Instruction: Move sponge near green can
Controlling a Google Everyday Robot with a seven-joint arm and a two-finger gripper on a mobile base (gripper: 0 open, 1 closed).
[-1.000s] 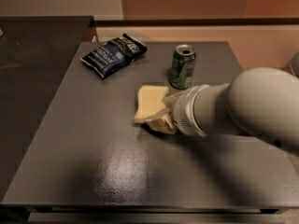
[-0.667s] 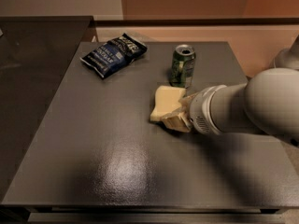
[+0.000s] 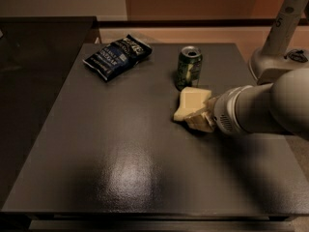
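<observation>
The pale yellow sponge [image 3: 189, 102] is low over the dark table [image 3: 120, 144], just in front of the green can [image 3: 189, 67] and close to its base. My gripper [image 3: 199, 119] comes in from the right on a thick white arm and is opening at the sponge's near right side. Its pale yellow fingers [image 3: 203, 124] show just below the sponge. The can stands upright with its silver top showing. I cannot tell whether the sponge touches the can or the table.
A dark blue crinkled chip bag [image 3: 117, 57] lies at the table's far left. A white robot base and post [image 3: 280, 52] stand off the table's far right corner. A darker counter [image 3: 38, 57] adjoins the table on the left.
My gripper has carried the sponge to the right and slightly away from the camera, from the table's middle to just in front of the green can. The can and chip bag have not moved.
</observation>
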